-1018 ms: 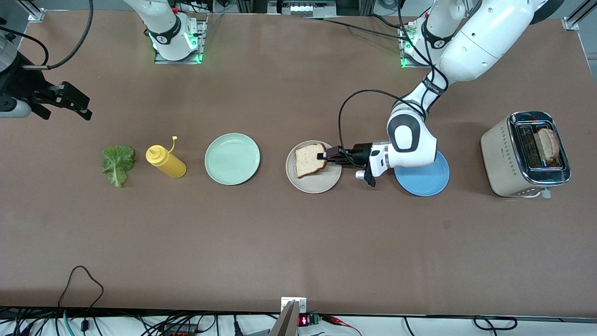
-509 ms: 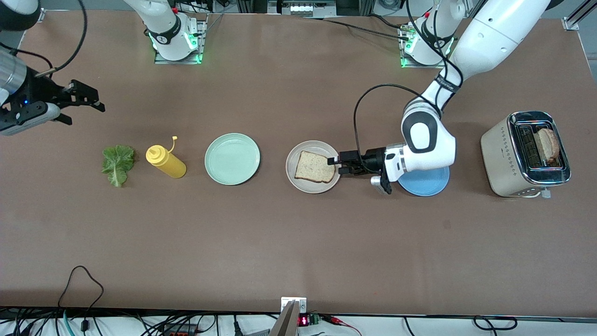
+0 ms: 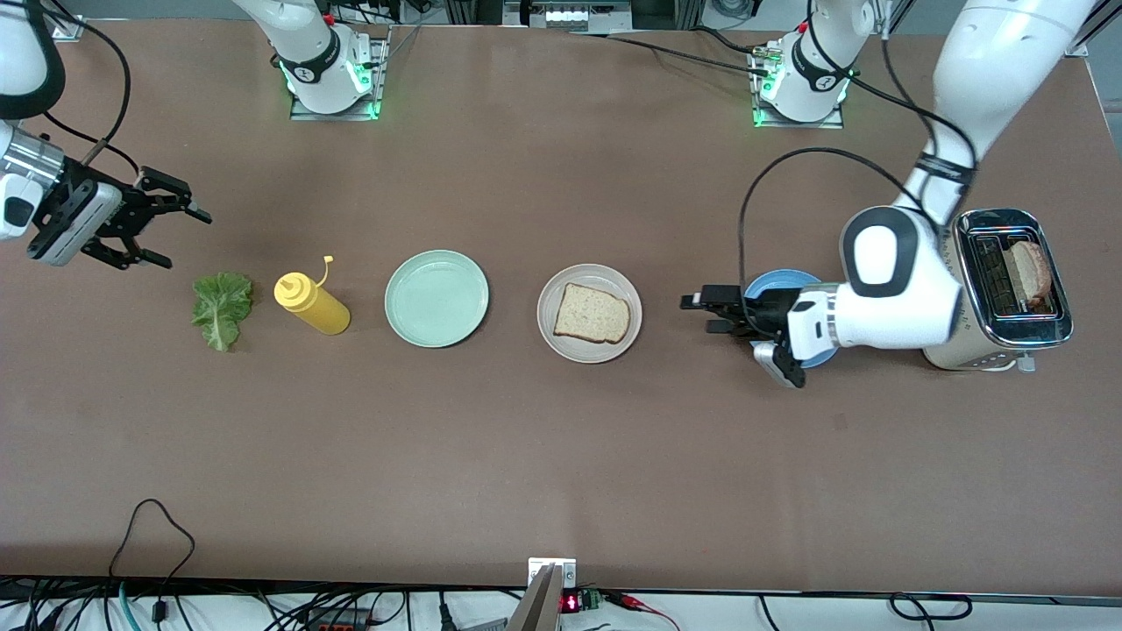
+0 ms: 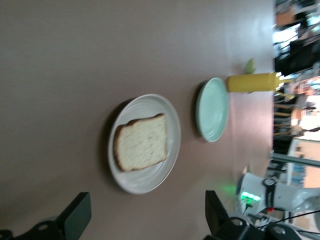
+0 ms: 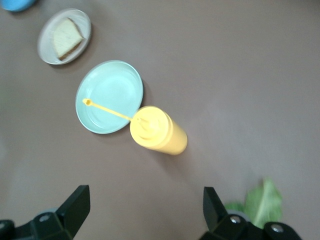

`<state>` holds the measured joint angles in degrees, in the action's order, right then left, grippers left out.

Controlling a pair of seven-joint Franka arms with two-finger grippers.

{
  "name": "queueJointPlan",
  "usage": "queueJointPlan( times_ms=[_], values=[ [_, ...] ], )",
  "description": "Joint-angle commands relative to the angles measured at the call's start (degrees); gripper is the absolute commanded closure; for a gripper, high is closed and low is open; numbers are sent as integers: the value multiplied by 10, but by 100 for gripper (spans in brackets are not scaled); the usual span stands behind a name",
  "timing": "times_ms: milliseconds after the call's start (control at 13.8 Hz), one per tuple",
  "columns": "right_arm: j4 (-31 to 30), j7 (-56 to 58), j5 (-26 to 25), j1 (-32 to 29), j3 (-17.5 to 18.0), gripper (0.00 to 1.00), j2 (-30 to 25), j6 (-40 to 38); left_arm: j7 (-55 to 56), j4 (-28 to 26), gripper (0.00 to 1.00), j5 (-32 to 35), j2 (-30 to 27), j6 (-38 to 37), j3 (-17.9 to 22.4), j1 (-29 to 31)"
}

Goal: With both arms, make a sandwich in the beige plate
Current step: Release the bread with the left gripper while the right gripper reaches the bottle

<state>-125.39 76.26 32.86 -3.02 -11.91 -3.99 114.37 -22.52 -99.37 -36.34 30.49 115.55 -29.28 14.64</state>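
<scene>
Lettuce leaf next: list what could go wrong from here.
1. The lettuce leaf lies flat and thin on the table; the open right tool may pinch only an edge and tear it.
2. The mustard bottle stands right beside the leaf and could be knocked over.
3. The second slice sits in the toaster; the open left tool may crush it.
</scene>
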Motion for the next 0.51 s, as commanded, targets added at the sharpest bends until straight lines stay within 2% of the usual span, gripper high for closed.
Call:
queueJointPlan(
  times_ms=[0,218,436],
  values=[
    [-21,212,113,-35,-4,0,41,4,111,40,0,124,-1,-39,0,-11],
    [-16,387,237,-61,-4,0,126,-54,179,40,0,291,4,-50,2,-1],
    [13,512,320,-70,-4,0,216,-120,245,44,0,365,0,-105,5,2]
  ],
)
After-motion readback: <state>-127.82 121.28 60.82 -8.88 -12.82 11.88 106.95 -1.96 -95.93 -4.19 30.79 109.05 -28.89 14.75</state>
